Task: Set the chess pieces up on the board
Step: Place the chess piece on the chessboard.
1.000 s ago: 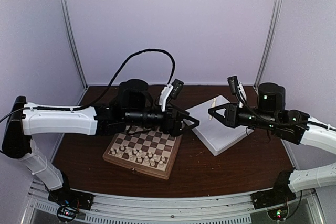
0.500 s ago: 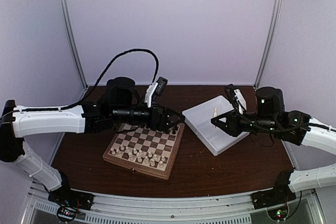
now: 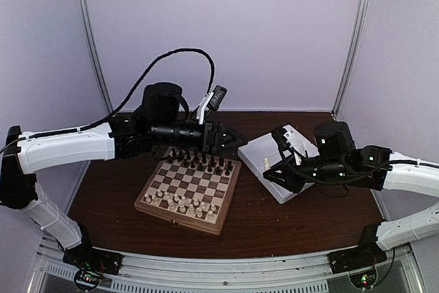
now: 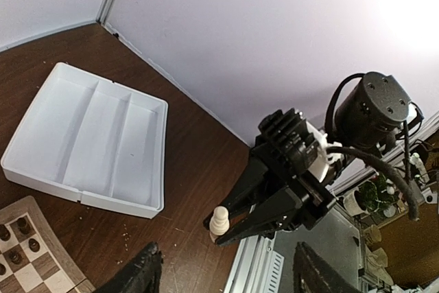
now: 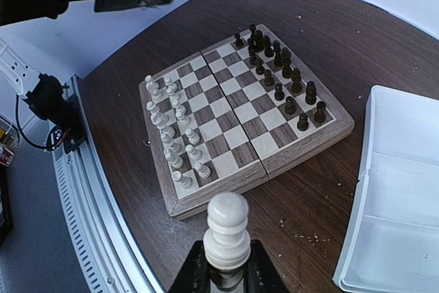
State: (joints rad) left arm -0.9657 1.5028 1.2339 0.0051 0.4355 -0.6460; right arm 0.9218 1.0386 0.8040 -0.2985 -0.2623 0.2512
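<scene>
My right gripper (image 3: 267, 173) is shut on a cream chess piece (image 5: 228, 232), a pawn standing upright between its jaws over the brown table. It hangs between the white tray (image 3: 287, 184) and the board (image 3: 196, 183). The same pawn (image 4: 219, 221) shows in the left wrist view. Two rows of cream chess pieces (image 5: 171, 135) stand along the board's (image 5: 236, 111) near side, and dark pieces (image 5: 281, 80) line the far side. My left gripper (image 3: 232, 139) hovers above the board's far right corner. It is open, with nothing between its fingers (image 4: 140, 272).
The white tray (image 4: 89, 138) lies to the right of the board and shows no pieces in its compartments. A metal rail (image 5: 103, 238) runs along the table's near edge. Light crumbs (image 5: 302, 228) dot the wood between the board and the tray.
My right gripper has carried the pawn off the tray, leftward and toward the near edge. My left gripper has drawn back from the tray toward the board's far side.
</scene>
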